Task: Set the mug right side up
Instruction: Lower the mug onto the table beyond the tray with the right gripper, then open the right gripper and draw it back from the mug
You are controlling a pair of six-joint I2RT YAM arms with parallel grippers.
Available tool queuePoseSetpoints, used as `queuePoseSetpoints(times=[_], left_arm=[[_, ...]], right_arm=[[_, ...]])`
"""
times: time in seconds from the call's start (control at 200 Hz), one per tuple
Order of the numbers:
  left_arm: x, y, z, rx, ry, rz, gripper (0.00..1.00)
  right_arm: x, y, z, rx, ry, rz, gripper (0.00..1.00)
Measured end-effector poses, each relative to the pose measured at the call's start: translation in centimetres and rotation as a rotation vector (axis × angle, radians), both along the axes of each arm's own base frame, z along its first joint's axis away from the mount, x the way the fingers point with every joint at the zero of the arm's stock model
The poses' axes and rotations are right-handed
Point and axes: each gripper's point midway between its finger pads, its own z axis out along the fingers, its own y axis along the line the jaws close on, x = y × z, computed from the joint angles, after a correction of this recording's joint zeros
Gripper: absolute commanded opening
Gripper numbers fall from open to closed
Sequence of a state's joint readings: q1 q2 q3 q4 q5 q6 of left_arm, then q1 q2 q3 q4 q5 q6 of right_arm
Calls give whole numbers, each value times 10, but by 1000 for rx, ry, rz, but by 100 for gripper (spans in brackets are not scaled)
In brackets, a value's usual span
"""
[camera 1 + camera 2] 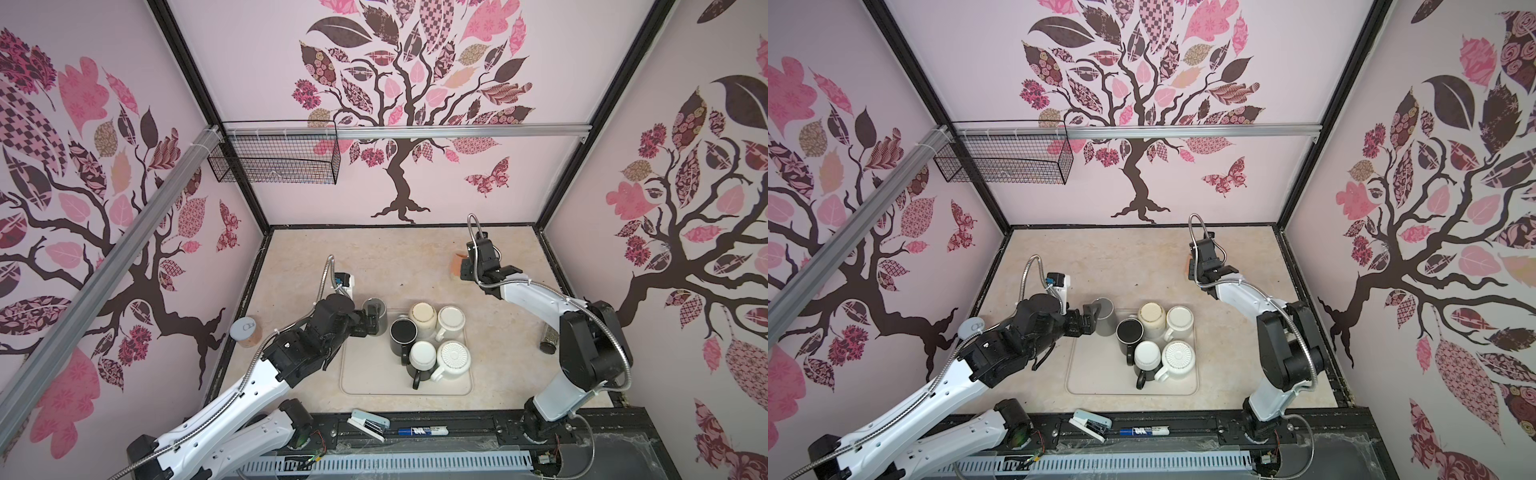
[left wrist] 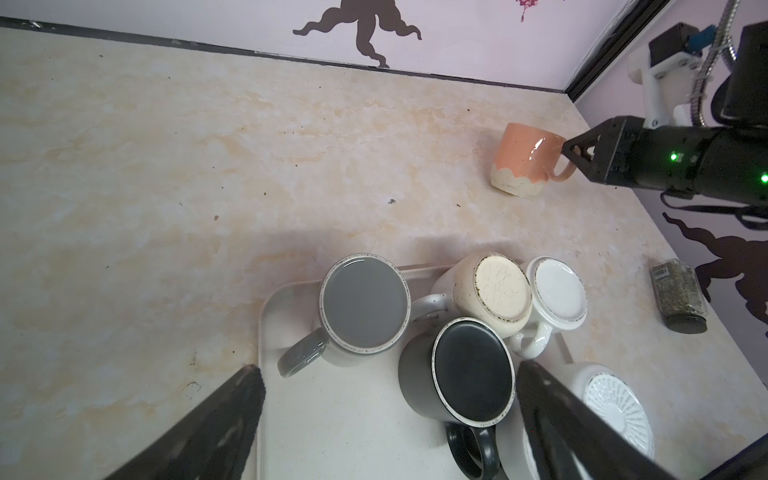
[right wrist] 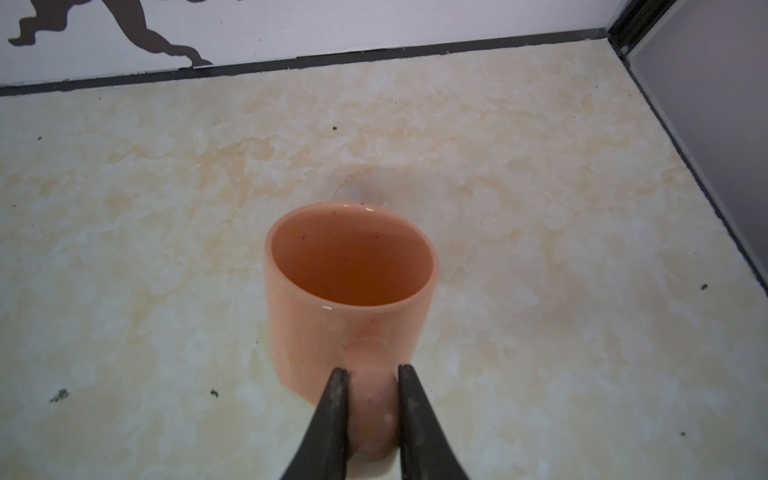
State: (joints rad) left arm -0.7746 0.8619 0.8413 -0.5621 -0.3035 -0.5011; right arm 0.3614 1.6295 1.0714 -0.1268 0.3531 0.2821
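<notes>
Nipped by the right gripper (image 3: 371, 372), nearly closed: handle of the glossy orange ceramic mug (image 3: 311, 332)! Standing mouth-up near the back wall (image 3: 332, 25), base seemingly on the marbled beige tabletop (image 3: 166, 208). Hovering wide open and empty with the left gripper (image 2: 386, 370) over the cream plastic tray (image 2: 332, 415) of upturned mugs (image 2: 363, 307).

Pink walls (image 1: 257, 62) printed with dark trees (image 1: 401, 183) enclose a beige marbled tabletop (image 1: 374, 257); a wire basket (image 1: 274, 162) hangs at the back wall's left corner

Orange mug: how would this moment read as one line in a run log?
orange mug: mouth up | right jaws: shut on handle | left jaws: open, empty, near upside-down gray mug on tray
</notes>
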Motion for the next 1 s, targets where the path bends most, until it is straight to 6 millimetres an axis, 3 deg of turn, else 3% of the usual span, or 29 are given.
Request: queuePoseSetpoints(times=[0.235,0.475,0.6,0.695,0.925,1.0], left_arm=[[-2,-1,1,-12,2,-10,97],[-7,5,-1,-30,4,2,97],[-9,9,-3,-33,4,18,97],[-10,12,-5,-34,7,30,97],[-11,18,-15,-13,20,55,97],[-10,19,-16,-9,23,62,97]], right_arm=[[-31,10,-23,-16,64,19,0],[-41,7,-39,-9,105,11,0],[-43,8,-40,0,112,9,5],[-44,8,-41,3,121,8,11],[-57,6,-43,11,172,4,43],[-64,4,-45,7,205,3,44]])
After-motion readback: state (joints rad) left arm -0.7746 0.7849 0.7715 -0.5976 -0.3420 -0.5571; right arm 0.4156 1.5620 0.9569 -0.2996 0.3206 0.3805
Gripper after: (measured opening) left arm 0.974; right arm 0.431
